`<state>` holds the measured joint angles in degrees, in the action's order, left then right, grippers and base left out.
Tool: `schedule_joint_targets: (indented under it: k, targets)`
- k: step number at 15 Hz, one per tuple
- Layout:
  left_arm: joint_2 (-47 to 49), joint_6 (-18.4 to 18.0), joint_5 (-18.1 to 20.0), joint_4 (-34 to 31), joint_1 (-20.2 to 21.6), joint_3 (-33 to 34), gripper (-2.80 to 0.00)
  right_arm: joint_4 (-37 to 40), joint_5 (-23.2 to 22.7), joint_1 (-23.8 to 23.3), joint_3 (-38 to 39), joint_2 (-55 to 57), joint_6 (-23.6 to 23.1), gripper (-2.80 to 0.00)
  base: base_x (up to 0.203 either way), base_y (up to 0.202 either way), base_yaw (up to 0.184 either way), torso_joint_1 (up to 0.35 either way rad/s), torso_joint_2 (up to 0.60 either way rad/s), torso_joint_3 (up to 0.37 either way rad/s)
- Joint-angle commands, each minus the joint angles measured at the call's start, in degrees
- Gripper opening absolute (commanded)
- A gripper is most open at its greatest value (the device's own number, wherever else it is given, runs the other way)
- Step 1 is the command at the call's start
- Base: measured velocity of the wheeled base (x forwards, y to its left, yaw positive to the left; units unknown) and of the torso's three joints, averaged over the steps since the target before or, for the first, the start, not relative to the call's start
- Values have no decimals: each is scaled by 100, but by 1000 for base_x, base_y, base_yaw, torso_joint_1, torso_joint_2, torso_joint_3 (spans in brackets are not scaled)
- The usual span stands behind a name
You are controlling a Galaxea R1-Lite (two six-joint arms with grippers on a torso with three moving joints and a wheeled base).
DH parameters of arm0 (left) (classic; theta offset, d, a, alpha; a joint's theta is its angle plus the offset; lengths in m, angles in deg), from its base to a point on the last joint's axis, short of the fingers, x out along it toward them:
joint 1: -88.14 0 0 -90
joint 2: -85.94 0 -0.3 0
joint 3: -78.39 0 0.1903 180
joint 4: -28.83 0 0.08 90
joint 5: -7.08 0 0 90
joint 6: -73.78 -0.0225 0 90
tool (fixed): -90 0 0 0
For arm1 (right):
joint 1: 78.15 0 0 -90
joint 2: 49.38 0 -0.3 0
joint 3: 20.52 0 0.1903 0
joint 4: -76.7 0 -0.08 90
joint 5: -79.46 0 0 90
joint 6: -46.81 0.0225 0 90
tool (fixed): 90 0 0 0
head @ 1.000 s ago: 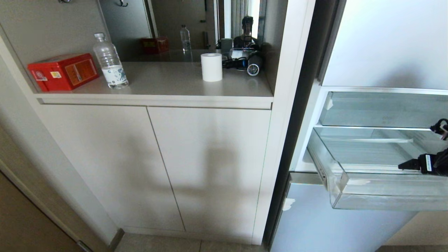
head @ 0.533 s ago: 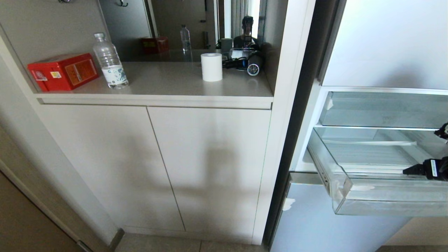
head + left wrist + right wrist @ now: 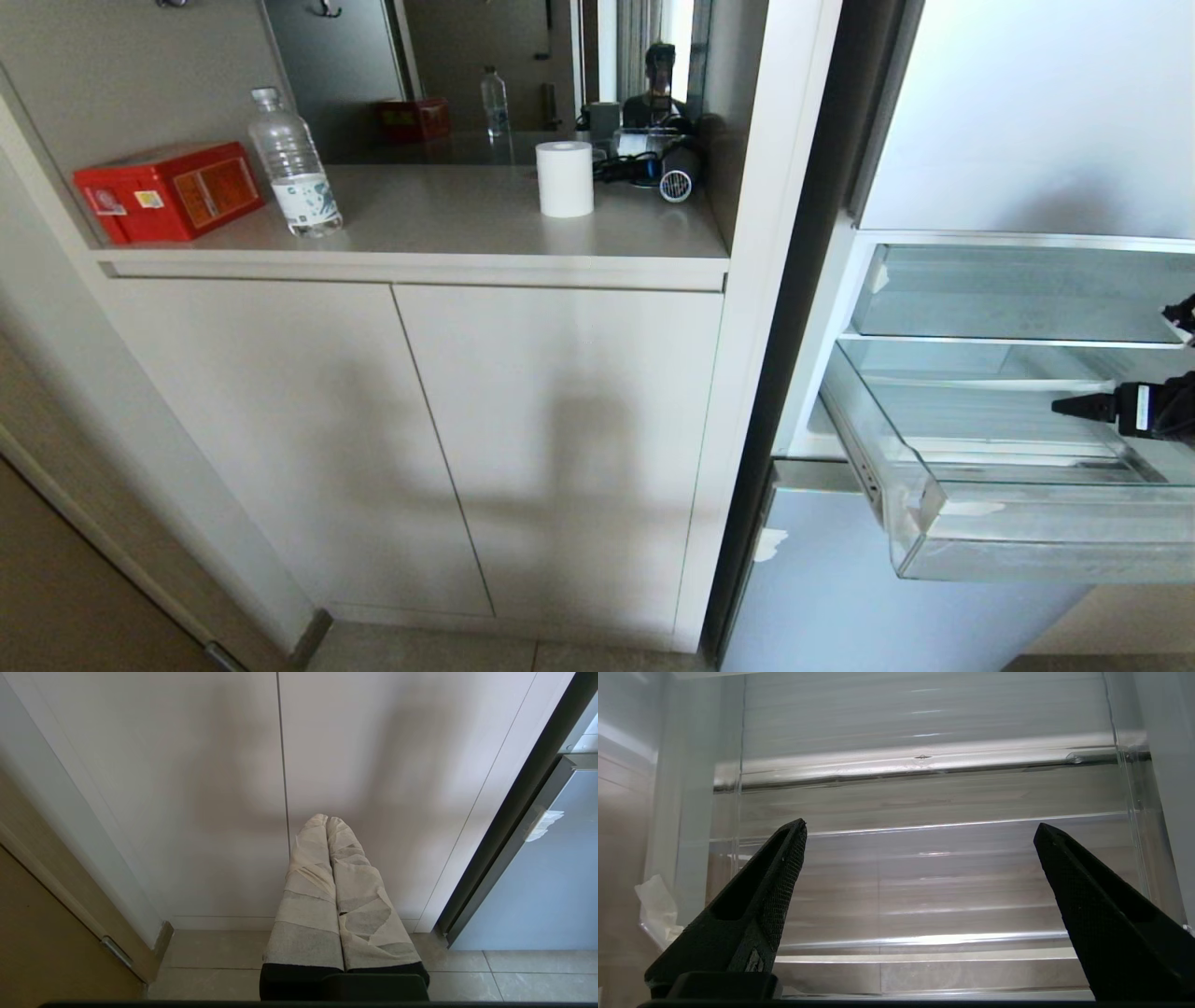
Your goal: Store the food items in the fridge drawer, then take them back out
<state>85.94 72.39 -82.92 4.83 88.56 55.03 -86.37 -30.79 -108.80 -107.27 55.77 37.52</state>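
Note:
The fridge drawer (image 3: 1027, 551) stands pulled out at the right of the head view, a clear bin with a pale glossy front. The part of it that shows holds nothing. The food items are out of view. My right gripper (image 3: 920, 830) hovers above the drawer's clear ribbed floor (image 3: 924, 896), open wide with nothing between its black fingers. One of those fingers (image 3: 1083, 408) shows at the right edge of the head view, above the drawer's front rim. My left gripper (image 3: 327, 820) hangs parked low before the cabinet doors, its taped fingers shut together on nothing.
A shallower clear tray (image 3: 1008, 299) sits above the drawer and a glossy panel (image 3: 887, 597) below it. On the counter to the left stand a red box (image 3: 168, 191), a water bottle (image 3: 294, 168), a paper roll (image 3: 564, 179) and a hair dryer (image 3: 677, 177) before a mirror.
The drawer has slid out a little further. My right gripper, still open, has lifted from the drawer's front rim to a spot higher over the bin.

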Motion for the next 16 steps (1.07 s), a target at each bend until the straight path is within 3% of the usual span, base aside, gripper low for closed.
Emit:
schedule_joint_targets:
  k: [1, 2, 9, 13, 14, 16]
  targets:
    - [9, -2, 0, -4, 2, -3, -280, -25, -24, 3, 145, -320, -3, 0, 0, 0, 0, 0, 0, 0]
    - [9, -2, 0, -7, 2, 0, -280, -28, -40, 0, 261, -577, 5, -280, 0, 0, 0, 0, 0, 0]
    - [9, -2, 0, -3, 2, 0, -280, -31, -471, 33, 1803, -3028, 264, -280, 0, 0, 0, 0, 0, 0]
    - [9, -2, 0, -7, 2, 0, -280, -267, -715, 148, 2589, -3816, 453, -280, 0, 0, 0, 0, 0, 0]
    - [9, -2, 0, -7, 2, 0, -280, -323, -695, 320, 2724, -3985, 500, -280, 0, 0, 0, 0, 0, 0]
    - [9, -2, 0, -3, 2, 0, -280, -335, -322, 1209, 3083, -4552, 552, -280, 0, 0, 0, 0, 0, 0]
